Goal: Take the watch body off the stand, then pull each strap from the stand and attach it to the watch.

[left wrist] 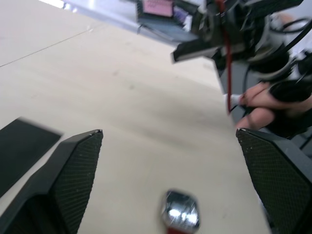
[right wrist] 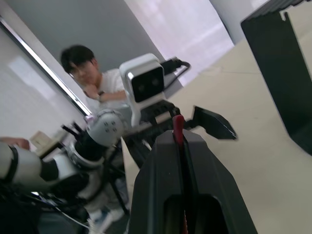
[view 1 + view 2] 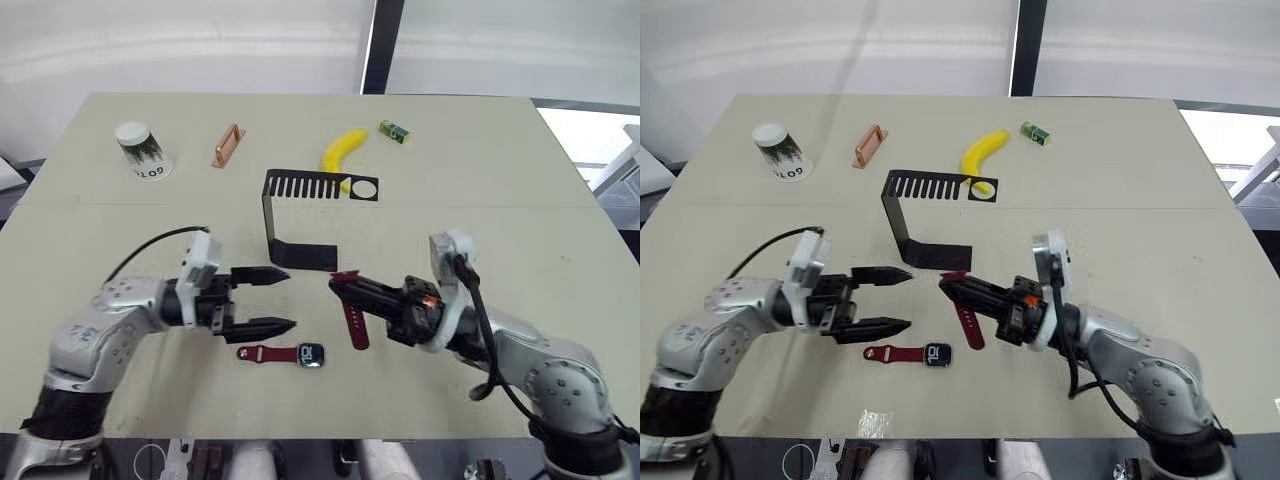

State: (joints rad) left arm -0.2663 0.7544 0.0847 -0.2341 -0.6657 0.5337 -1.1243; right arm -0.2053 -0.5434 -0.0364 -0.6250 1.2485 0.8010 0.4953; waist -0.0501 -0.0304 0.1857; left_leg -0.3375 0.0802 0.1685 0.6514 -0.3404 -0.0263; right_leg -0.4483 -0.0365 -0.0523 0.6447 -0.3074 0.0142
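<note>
The black stand (image 3: 290, 215) sits mid-table, its comb arm bare. The watch body (image 3: 311, 354) lies flat on the table near the front edge, with one maroon strap (image 3: 264, 353) joined to its left side. My left gripper (image 3: 282, 300) is open just above and left of the watch, its two fingers spread wide. My right gripper (image 3: 340, 286) is shut on the second maroon strap (image 3: 354, 325), which hangs down from its fingertips just right of the watch and in front of the stand's base. In the left wrist view the watch body (image 1: 180, 213) lies between my open fingers.
At the back of the table stand a paper cup (image 3: 141, 150), a copper-coloured clip (image 3: 228, 145), a banana (image 3: 343, 152) and a small green box (image 3: 394, 131). A seated person (image 2: 95, 78) faces the table in the right wrist view.
</note>
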